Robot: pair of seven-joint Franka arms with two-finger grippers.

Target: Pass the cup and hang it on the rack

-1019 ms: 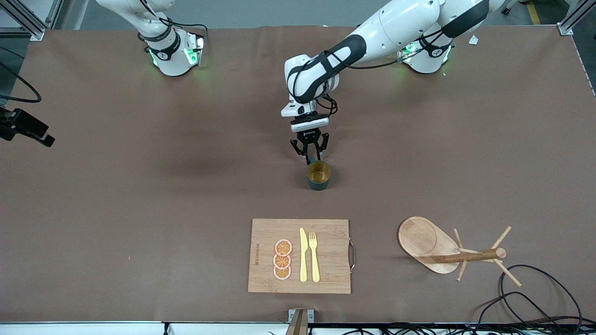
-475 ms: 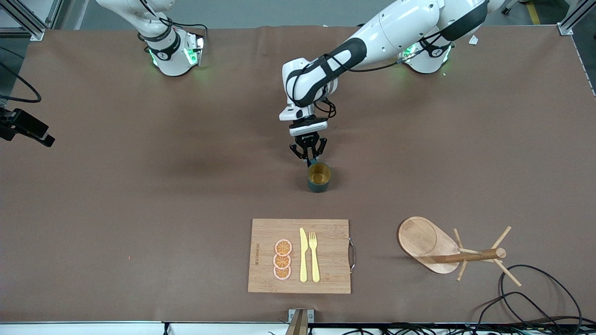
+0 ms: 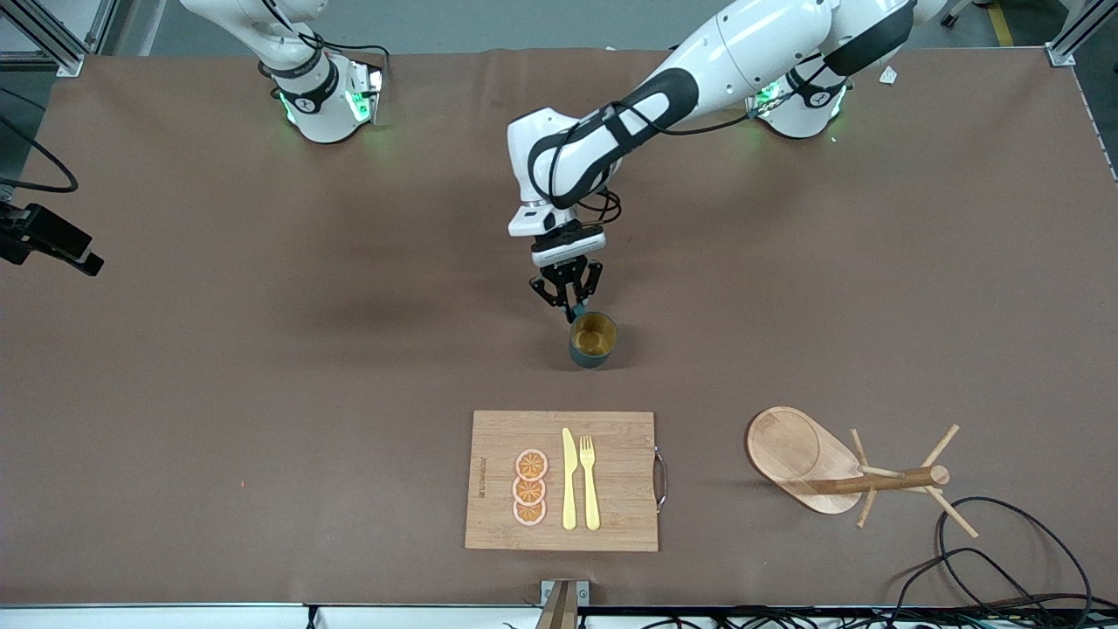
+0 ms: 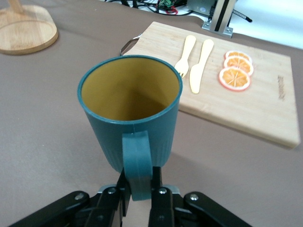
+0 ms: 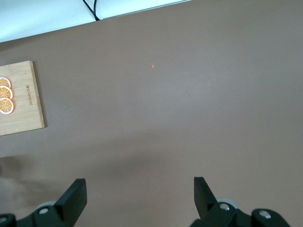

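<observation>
The dark teal cup [image 3: 592, 339] with a yellowish inside is upright at the middle of the table, its handle turned toward the robots' bases. My left gripper [image 3: 570, 306] is shut on that handle. In the left wrist view the cup [image 4: 130, 104] fills the middle, and my left gripper [image 4: 139, 189] pinches the loop handle from both sides. The wooden rack [image 3: 799, 454] stands toward the left arm's end, nearer the front camera than the cup; its base [image 4: 23, 28] also shows in the left wrist view. My right gripper [image 5: 139, 189] hangs open over bare table and holds nothing.
A bamboo cutting board [image 3: 611, 437] lies nearer the front camera than the cup and carries a yellow knife [image 3: 569, 479], a fork [image 3: 590, 480] and orange slices [image 3: 530, 487]. Black cables [image 3: 1004, 559] coil beside the rack. A black device [image 3: 48, 238] sits at the right arm's end.
The left gripper's fingers closed further, stopping on the cup's handle. Gripper and cup then shifted slightly toward the right arm's end. The right arm has not moved.
</observation>
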